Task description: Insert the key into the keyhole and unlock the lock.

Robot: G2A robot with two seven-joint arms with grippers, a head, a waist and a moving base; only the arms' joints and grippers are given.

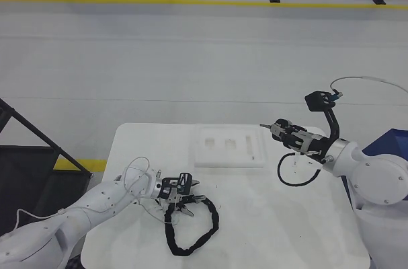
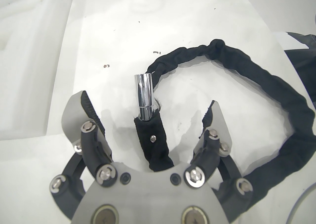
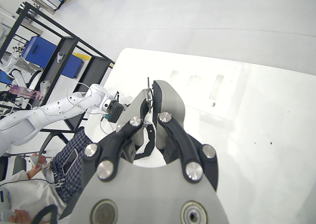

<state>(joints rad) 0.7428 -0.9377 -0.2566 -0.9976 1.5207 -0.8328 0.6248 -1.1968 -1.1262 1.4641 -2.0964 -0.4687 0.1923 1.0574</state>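
A chain lock in a black fabric sleeve lies looped on the white table at the front left. Its shiny metal lock cylinder sticks out of one sleeve end, lying between the spread fingers of my left gripper, which is open and sits low over it. My right gripper is held up in the air over the table's right back part, shut on a small key whose thin blade pokes out past the fingertips.
A white foam tray with three recesses lies at the table's back middle. A black frame stands off the table's left side. A black cable loop hangs under the right arm.
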